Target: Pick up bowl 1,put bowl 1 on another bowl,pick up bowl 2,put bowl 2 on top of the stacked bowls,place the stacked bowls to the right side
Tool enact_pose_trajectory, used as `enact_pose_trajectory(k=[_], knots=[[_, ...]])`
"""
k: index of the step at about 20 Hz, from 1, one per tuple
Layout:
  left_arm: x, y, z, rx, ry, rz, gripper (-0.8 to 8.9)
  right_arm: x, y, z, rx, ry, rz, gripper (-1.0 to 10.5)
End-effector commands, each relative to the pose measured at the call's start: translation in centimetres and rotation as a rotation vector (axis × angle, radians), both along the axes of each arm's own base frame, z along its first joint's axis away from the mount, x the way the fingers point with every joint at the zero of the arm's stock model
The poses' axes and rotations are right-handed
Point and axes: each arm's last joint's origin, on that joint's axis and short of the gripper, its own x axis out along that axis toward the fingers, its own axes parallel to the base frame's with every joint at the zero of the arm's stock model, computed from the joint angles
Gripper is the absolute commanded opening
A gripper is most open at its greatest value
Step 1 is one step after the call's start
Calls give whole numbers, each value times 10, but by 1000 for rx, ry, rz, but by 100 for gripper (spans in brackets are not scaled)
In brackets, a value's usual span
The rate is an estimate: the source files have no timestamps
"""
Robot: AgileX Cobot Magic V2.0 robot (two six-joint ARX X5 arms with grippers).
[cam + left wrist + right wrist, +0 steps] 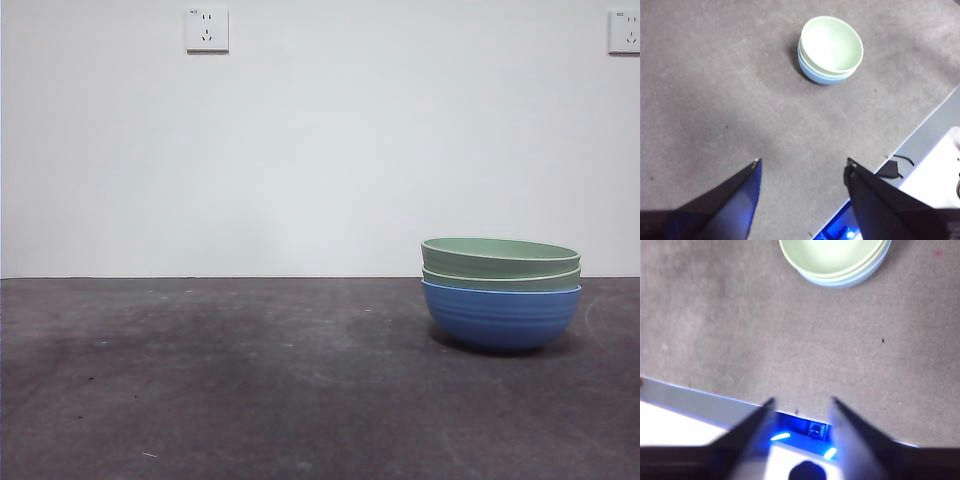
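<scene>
At the lower right of the front view, the stacked bowls are seen resting on the table: three round bowls in all, nested one inside another. The blue bowl is at the bottom, with faint horizontal ribs on its curved side and a matte finish. Two pale green bowls are nested in it: the lower green bowl shows only as a thin band of rim, and the top green bowl shows its rim and a strip of side wall. The top bowl's inside is seen smooth and empty in the left wrist view. The table surface is dark grey, rough and mottled, with pale scuffs and small specks. A plain white wall is behind it, with two white power sockets: one at the upper left, one cut off at the upper right corner. No readable writing is made out on the sockets.

The left gripper is held above bare table, well apart from the stack, its two black jaws spread wide with nothing between them. The right gripper is held over the table's near edge, jaws parted and nothing gripped; the stack is seen cut off at the frame's top edge. Blue lights are seen glowing below the table edge in both wrist views.
</scene>
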Motion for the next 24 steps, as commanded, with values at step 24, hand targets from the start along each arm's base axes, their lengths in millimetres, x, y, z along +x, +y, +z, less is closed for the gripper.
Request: enact_pose_trajectory(k=[24], knots=[[-14,39,29,-11,-455,120,-4,0,0,-2,-26,-19,44,6]])
